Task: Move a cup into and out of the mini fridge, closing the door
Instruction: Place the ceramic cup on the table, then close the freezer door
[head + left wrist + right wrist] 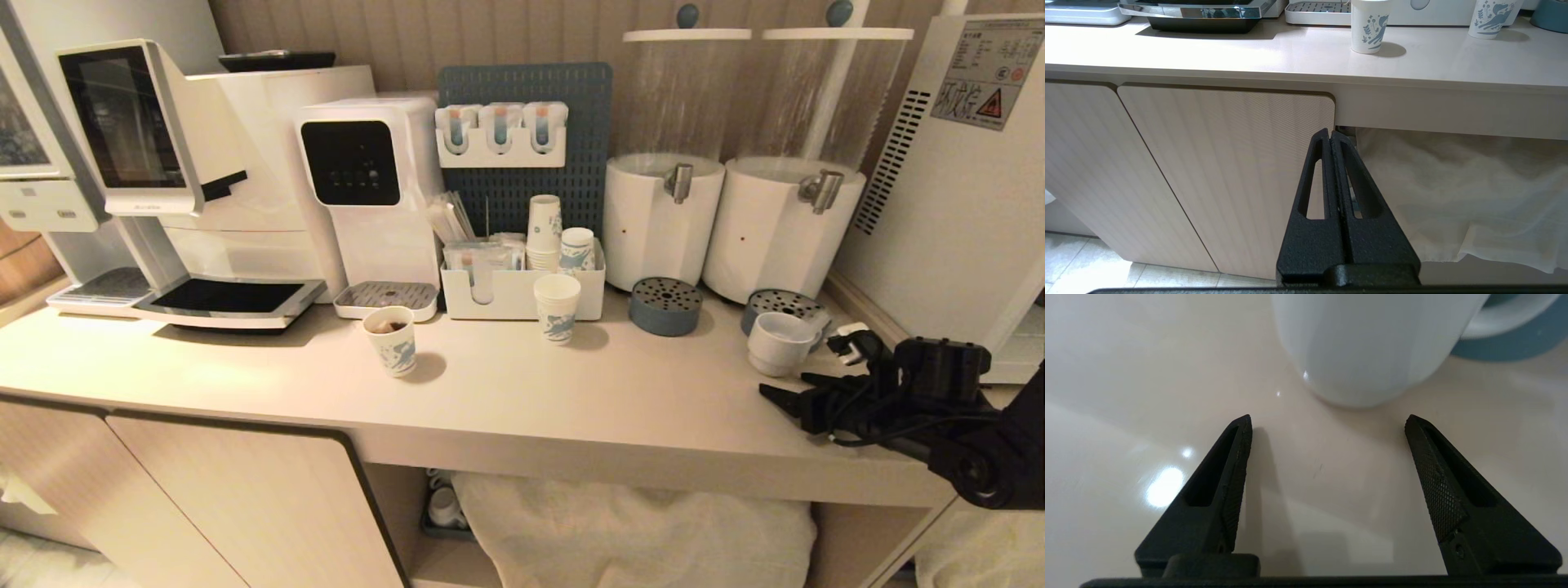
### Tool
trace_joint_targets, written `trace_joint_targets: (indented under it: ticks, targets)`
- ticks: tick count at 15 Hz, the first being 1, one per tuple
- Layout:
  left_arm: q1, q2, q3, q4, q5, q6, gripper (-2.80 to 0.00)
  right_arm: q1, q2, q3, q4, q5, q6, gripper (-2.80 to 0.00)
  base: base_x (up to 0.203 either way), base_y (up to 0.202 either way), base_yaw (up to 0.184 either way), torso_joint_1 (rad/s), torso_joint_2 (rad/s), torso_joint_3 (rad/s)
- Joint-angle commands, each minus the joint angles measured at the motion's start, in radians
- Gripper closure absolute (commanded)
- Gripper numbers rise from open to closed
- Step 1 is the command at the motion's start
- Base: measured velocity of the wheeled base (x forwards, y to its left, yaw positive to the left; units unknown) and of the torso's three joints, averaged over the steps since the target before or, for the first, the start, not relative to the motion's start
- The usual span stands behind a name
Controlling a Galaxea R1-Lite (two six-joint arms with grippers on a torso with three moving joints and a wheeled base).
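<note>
While the cup [780, 342] sits on the counter [506, 392] at the fridge's [963, 204] nine o'clock, the right gripper [1327, 420], fingers wide and empty, faces it ungrasped; every fridge step seems left. The left gripper [1329, 136] hangs closed.

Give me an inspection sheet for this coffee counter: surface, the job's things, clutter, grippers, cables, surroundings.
Surface: beige countertop, glossy, no spills seen.
Job's things: white cup upright on the counter, near the mini fridge; only the fridge's side shows, its door out of view.
Clutter: paper cups, cup organiser, three drink machines, two dispensers with blue drip trays.
Grippers: right gripper open, low over the counter just short of the cup, not touching; left gripper shut, parked in front of the cabinet door.
Cables: black cables along the right arm.
Surroundings: white cloth under the counter.
</note>
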Motion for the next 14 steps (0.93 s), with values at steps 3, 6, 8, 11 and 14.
trace_joint_targets:
  ticks: [3, 6, 8, 11, 14]
  targets:
    - [0.000, 0.000, 0.000, 0.000, 0.000, -0.001, 0.00, 0.000, -0.061, 0.059, -0.013, 0.006, -0.001, -2.80, 0.000, 0.000, 0.000, 0.000, 0.00, 0.000]
    - [0.000, 0.000, 0.000, 0.000, 0.000, -0.001, 0.00, -0.001, -0.185, 0.160, -0.014, 0.028, 0.000, -2.80, 0.000, 0.000, 0.000, 0.000, 0.00, 0.000]
    - [0.000, 0.001, 0.000, 0.000, 0.000, -0.001, 0.00, -0.003, -0.288, 0.232, -0.013, 0.044, 0.000, -2.80, 0.000, 0.000, 0.000, 0.000, 0.00, 0.000]
    - [0.000, 0.000, 0.000, 0.000, 0.000, -0.001, 0.00, -0.008, -0.436, 0.347, -0.011, 0.070, 0.002, -2.80, 0.000, 0.000, 0.000, 0.000, 0.00, 0.000]
    - [0.000, 0.000, 0.000, 0.000, 0.000, -0.001, 0.00, -0.009, -0.582, 0.436, -0.004, 0.087, 0.004, 0.00, 0.000, 0.000, 0.000, 0.000, 0.00, 0.000]
